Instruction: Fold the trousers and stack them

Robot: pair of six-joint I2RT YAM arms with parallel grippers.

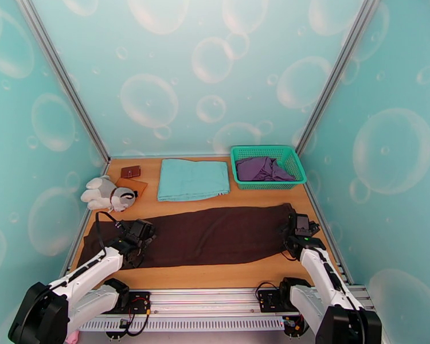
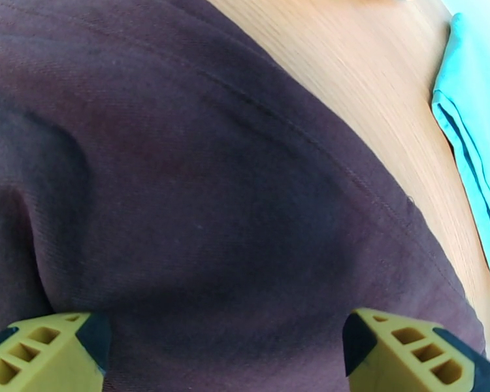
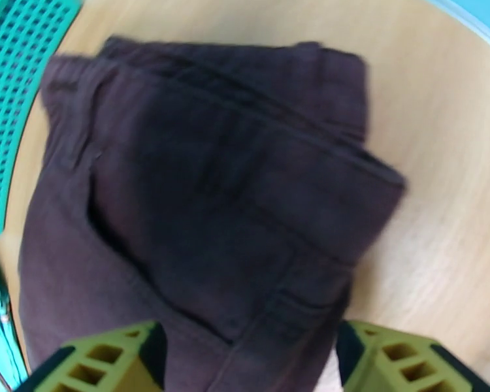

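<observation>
Long dark brown trousers of soft matte cloth [image 1: 203, 236] lie flat in one strip across the wooden table [image 1: 215, 275], not yet folded. My left gripper [image 2: 225, 334] stands wide, with leg cloth directly beneath and between its yellow fingers. My right gripper [image 3: 251, 351] is also spread with nothing pinched, the waistband end just ahead of and below its tips. Risks: closing either jaw too high would catch only the top layer and drag the fold lopsided. Uneven lift at the two ends would twist the strip. The green plastic mesh basket [image 3: 10, 93] sits close off the right jaw's left side, so a swing there could snag it.
</observation>
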